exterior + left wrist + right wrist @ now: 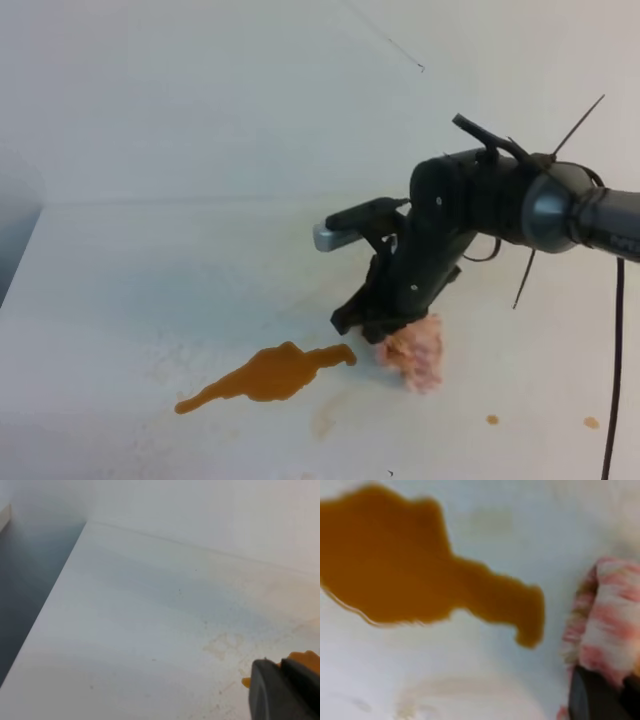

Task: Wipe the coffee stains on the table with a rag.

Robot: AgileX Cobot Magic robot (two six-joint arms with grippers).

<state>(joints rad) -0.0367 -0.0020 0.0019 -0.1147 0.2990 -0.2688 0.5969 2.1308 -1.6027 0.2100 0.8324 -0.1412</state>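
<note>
The coffee stains [270,373] form a long orange-brown puddle on the white table [150,290], with its thin end pointing left. In the right wrist view the puddle [420,580] fills the upper left. Just right of it lies the rag [415,355], lumpy and white with pink stripes. My right gripper [385,335] reaches down onto the rag's left side and looks shut on it. In the right wrist view one dark finger [592,695] presses the bunched rag [612,620]. Of my left gripper [282,692] only the dark fingertips show, at the lower right of the left wrist view.
Two small orange drops [492,419] [591,422] lie on the table near the front right. A faint tan smudge [322,420] sits just in front of the puddle. A white wall rises behind. The table's left edge [45,615] drops off into a dark gap.
</note>
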